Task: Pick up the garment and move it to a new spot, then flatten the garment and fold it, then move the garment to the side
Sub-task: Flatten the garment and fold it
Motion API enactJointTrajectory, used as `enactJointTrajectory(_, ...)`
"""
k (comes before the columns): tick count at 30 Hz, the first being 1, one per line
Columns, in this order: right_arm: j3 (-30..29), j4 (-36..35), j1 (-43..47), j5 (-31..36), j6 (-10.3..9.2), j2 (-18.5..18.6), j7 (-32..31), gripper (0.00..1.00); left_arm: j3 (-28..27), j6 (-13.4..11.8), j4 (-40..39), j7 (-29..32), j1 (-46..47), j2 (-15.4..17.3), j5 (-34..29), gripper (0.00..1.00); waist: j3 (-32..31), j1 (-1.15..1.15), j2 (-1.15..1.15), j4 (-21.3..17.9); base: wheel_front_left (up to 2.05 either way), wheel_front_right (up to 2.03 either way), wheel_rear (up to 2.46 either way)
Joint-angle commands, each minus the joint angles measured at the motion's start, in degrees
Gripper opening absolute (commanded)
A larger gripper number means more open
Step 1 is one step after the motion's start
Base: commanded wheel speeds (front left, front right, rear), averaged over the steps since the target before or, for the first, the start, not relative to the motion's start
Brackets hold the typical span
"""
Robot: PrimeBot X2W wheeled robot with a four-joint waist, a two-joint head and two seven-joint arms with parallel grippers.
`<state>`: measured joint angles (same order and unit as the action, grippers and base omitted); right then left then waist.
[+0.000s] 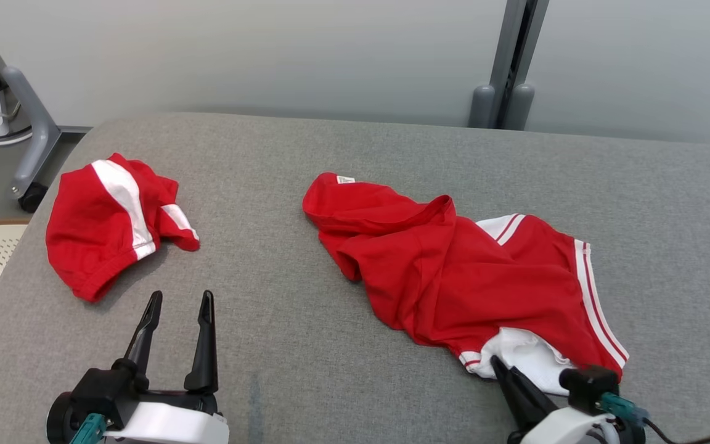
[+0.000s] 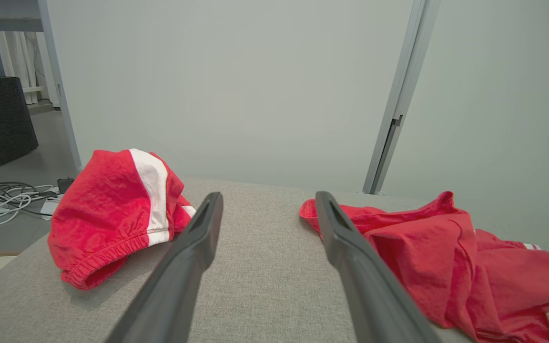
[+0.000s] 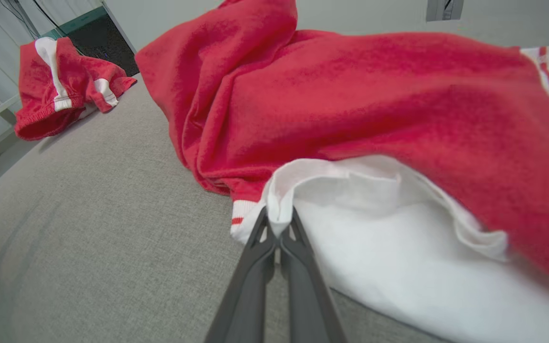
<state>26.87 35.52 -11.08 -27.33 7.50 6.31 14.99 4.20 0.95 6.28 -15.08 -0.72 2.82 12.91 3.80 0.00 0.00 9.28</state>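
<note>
Head view: we look down on a grey fabric-covered tabletop (image 1: 306,370) with two red pieces of clothing on it. The garment (image 1: 453,271) we take to be the task's own, a crumpled red top with white stripes, lies in the right half of the frame, running from the centre down toward the lower right. Our right end effector (image 1: 497,365) sits at the lower right with its two dark fingers pressed together on the garment's white edge (image 1: 518,351), the part nearest us. The right wrist view confirms this: the fingertips meet with a small fold of white cloth pinched between them, while the rest of the garment lies slack on the tabletop behind. We judge that this corner suits the grasp because it juts out toward the arm and offers a thin fold to pinch, so the cloth can trail behind when carried to a new spot. Our left end effector (image 1: 181,299) stands at the lower left with its fingers spread wide and nothing between them, over bare tabletop and apart from both pieces of cloth. It seems held in reserve for the flattening and folding. A smaller red garment (image 1: 108,228) with a white band lies bunched in the upper left, well apart, near the tabletop's left edge.
</note>
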Motion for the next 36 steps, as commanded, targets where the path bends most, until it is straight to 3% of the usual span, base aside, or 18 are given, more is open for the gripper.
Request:
enactJointTrajectory(1, -0.87, -2.6, 2.19, -0.55, 0.0, 0.84, 0.28, 0.0, -0.3, -0.15, 0.34, -0.11, -0.42, 0.17, 0.36, 1.0, -0.57, 0.0, 0.0, -0.54, 0.0, 0.0, 0.0)
enactJointTrajectory(10, -0.85, -14.96, 12.34, 0.48, 0.0, 2.94, 0.28, 0.0, 0.49, -0.02, 1.9, -0.11, -1.33, 0.18, 1.61, 1.0, -1.78, 0.0, 0.0, -3.16, 0.0, 0.0, 0.0)
enactJointTrajectory(20, -2.4, -17.47, 21.69, -1.99, 0.0, 1.85, 0.23, 0.0, 0.0, 0.6, 3.25, -0.11, -1.0, 0.18, 2.13, 1.0, -2.15, 0.0, 0.0, -4.9, 0.0, 0.0, 0.0)
enactJointTrajectory(21, -2.71, -17.37, 21.86, -1.49, 0.0, 1.74, 0.23, 0.42, -0.16, 0.68, 3.31, -0.11, -1.15, 0.18, 2.14, 1.0, -2.13, 0.0, 0.0, -5.15, 0.0, 0.0, 0.0)
enactJointTrajectory(22, -3.05, -17.31, 21.85, -1.41, 0.0, 1.57, 0.24, 1.0, -0.28, 0.74, 3.38, -0.11, -1.32, 0.17, 2.12, 1.0, -2.13, 0.0, 0.0, -5.4, 0.0, 0.0, 0.0)
enactJointTrajectory(36, -14.59, -26.66, 19.15, 5.63, 0.01, 0.76, 0.28, 1.0, -2.31, 1.45, 3.11, -0.11, -2.31, 0.19, 0.99, 1.0, -3.77, 0.0, 0.0, -7.44, 0.0, 0.0, 0.0)
